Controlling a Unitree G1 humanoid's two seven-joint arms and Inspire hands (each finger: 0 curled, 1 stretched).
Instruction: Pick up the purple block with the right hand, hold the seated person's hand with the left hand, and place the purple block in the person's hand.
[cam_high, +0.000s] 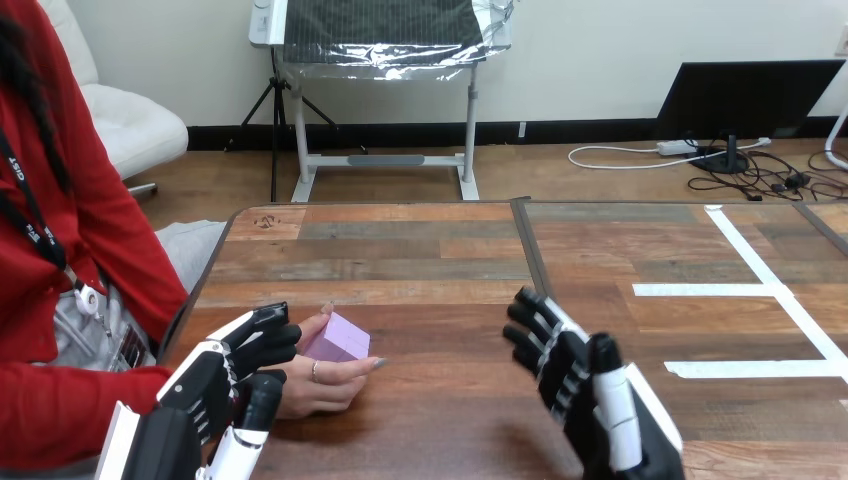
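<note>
At the lower left of the frame, the robot's left arm comes up from the bottom edge and ends in the left hand (222, 378). Its dark fingers curl over the far side of the person's hand (322, 388), and its thumb sits at the near side, and the left hand is closed around the person's hand near the wrist.

The person's hand reaches in from the left side of the frame and lies low over the wooden table (430, 250), palm turned sideways, with its fingers pointing toward the middle of the picture.

The purple block (338, 338) is held between the person's thumb and fingers, just right of the robot's fingertips and close against them. One corner is tipped up toward the far side of the table. I cannot tell whether the robot's fingers touch the block.

Further right, past a bare stretch of table, the right hand (580, 390) stands at the lower centre-right of the frame. It is well apart from the block, its fingers are spread loosely and only slightly bent, and it holds nothing.

White tape lines (760, 290) run across the table surface at the right of the frame, beyond the right hand.
</note>
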